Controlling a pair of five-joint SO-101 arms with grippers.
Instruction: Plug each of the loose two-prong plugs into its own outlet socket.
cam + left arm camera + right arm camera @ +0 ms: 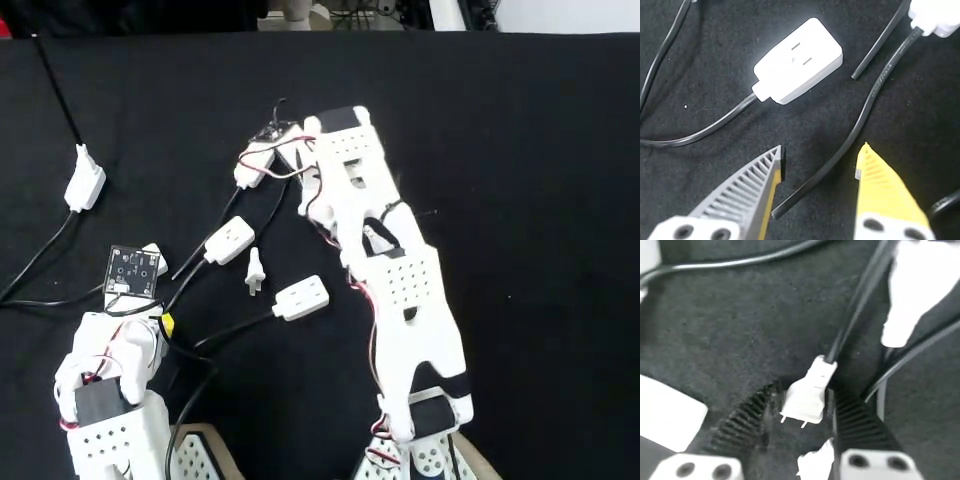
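Plug (805, 400) is between the closing fingers of my right end effector (802, 389), near the outlet socket (230, 240) on its far side — prongs pointing back toward the wrist. My left end effector (822, 146), fingers apart, hovers just above the table by a black cord.

I see matte black cloth over the whole tabletop (540, 150), evenly lit. Beyond its far edge sits a pale surface (570, 14) toward the right corner, with dark clutter (365, 12) near the middle.
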